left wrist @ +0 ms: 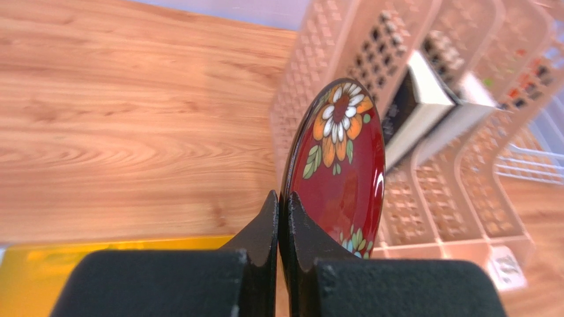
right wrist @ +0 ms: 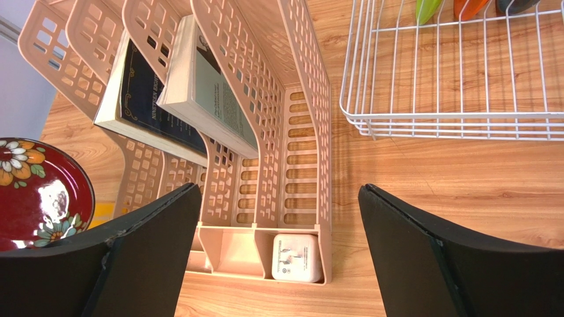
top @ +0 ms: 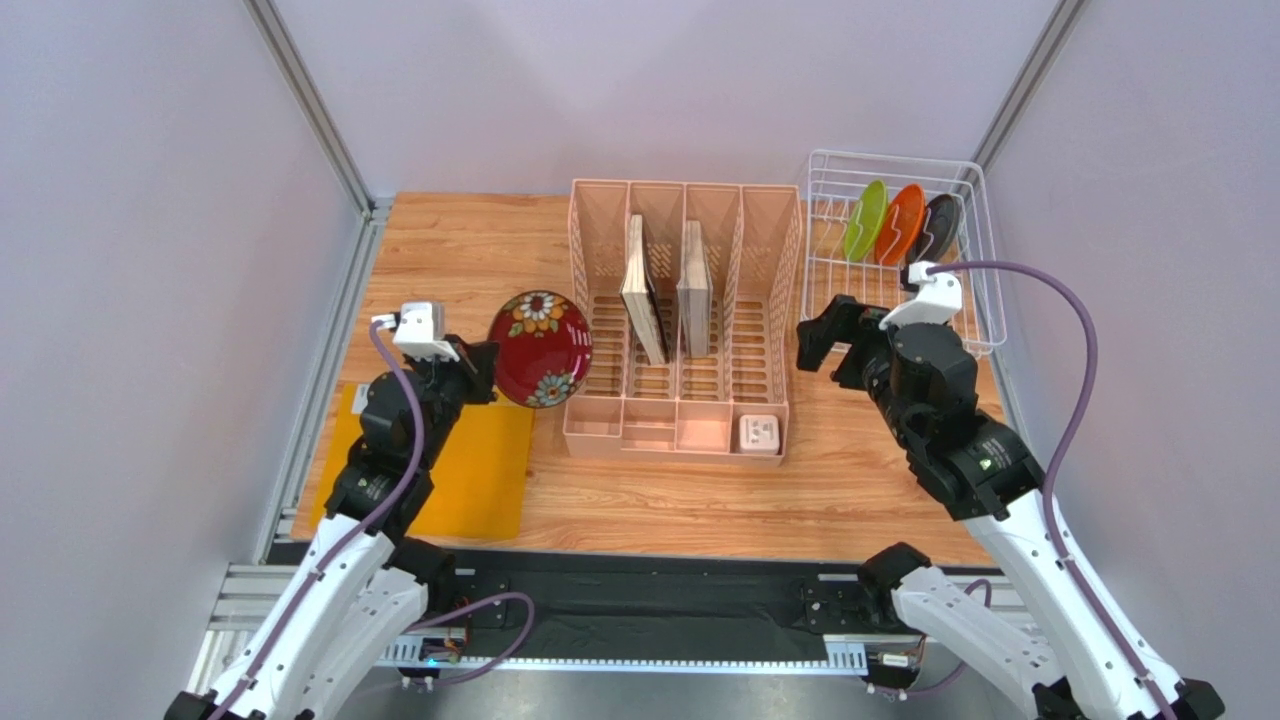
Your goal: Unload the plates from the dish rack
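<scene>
My left gripper [top: 484, 369] is shut on the rim of the dark red floral plate [top: 540, 348] and holds it tilted, face up, above the table, left of the pink organizer; the plate also shows in the left wrist view [left wrist: 344, 172] and the right wrist view [right wrist: 40, 195]. The white wire dish rack [top: 897, 255] at the back right holds the lime green plate [top: 864, 219], the orange plate [top: 902, 224] and the dark grey-teal plate [top: 942, 225], all upright. My right gripper [top: 827, 333] is open and empty, just left of the rack's near end.
The pink slotted organizer [top: 684, 323] stands mid-table with two books [top: 669, 293] and a white charger [top: 759, 434] in its front tray. A yellow square mat [top: 458, 465] lies under the left arm. Walls close in both sides.
</scene>
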